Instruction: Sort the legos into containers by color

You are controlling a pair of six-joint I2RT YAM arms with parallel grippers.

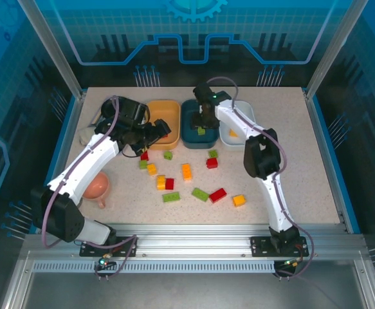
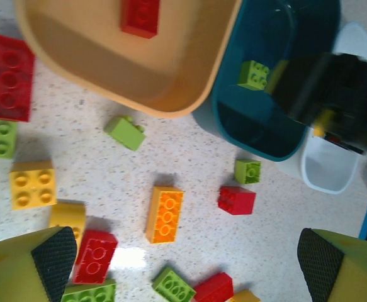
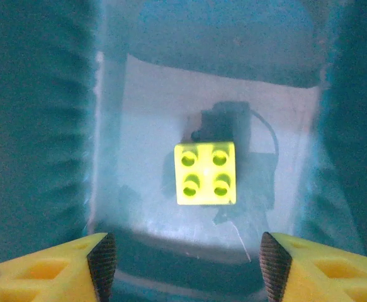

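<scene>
Now right jaws hung apart, empty, over teal bin (image 3: 38, 126); green lego (image 3: 206, 173) lay flat on its floor, straight below; left jaws spread wide, empty, nearer the loose legos (image 2: 237, 200) on worktop (image 2: 183, 157); orange brick (image 2: 165, 214) just ahead betw. pads (image 2: 54, 258), long axis across closing line.

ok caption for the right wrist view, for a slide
Right jaws open over a light green lego in the dark teal bin

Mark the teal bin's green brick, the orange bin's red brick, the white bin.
green brick (image 3: 205, 173), right wrist view, studded top.
red brick (image 2: 140, 16), left wrist view, top.
white bin (image 2: 328, 167), left wrist view, inside.
</scene>
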